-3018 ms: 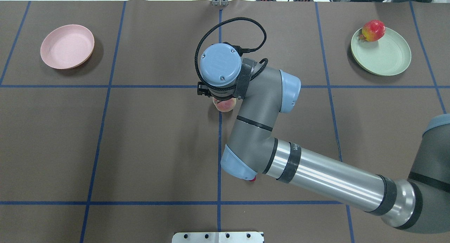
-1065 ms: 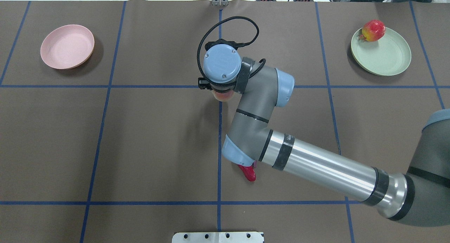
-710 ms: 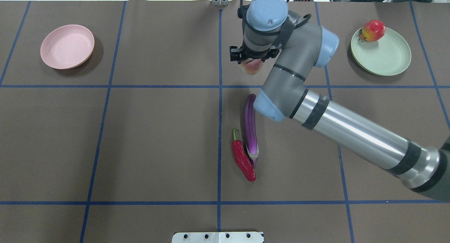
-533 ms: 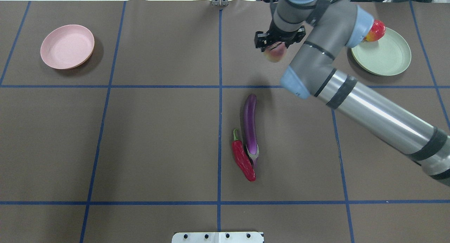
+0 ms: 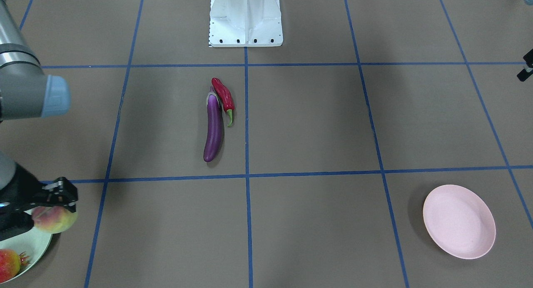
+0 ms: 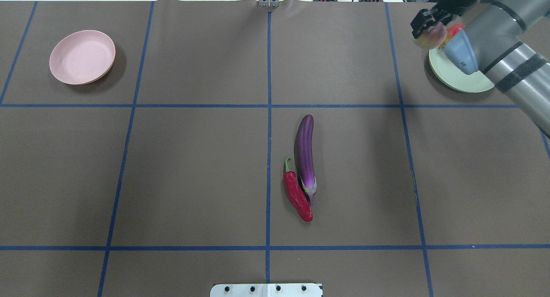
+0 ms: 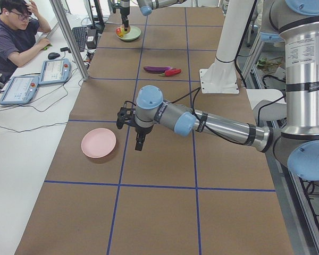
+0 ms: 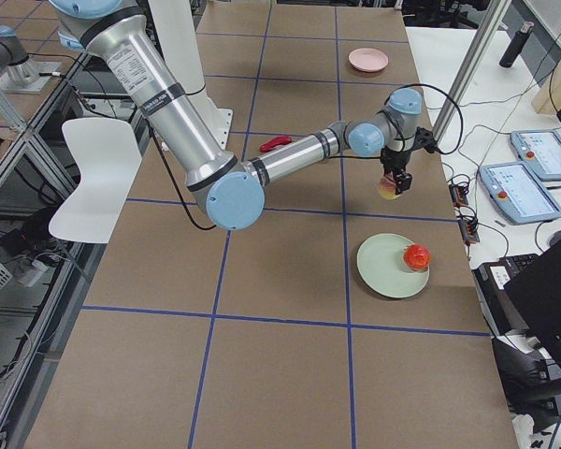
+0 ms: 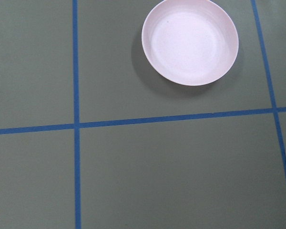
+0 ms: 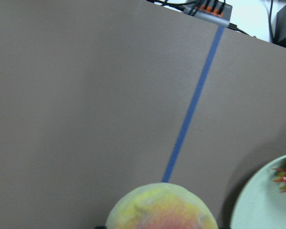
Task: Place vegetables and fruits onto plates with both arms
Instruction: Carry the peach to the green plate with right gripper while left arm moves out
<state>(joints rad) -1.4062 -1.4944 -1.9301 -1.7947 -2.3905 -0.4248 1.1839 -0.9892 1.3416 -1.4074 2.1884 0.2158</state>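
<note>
Pink-and-yellow peach (image 6: 427,37) held at the mint plate's (image 6: 453,78) rim.
Right hand (image 6: 424,25) grips the peach; its arm overhangs the plate, where the pomegranate (image 8: 416,256) lies. Eggplant (image 6: 305,151) and chili (image 6: 297,196), touching, lie well apart from the plate, unmoved; the peach has come nearer. Left hand (image 7: 140,144): open and empty.

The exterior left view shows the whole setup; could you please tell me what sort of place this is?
Most likely a robotics lab: an operator sits at a desk with teach pendants beside a brown table taped into a blue grid.
</note>
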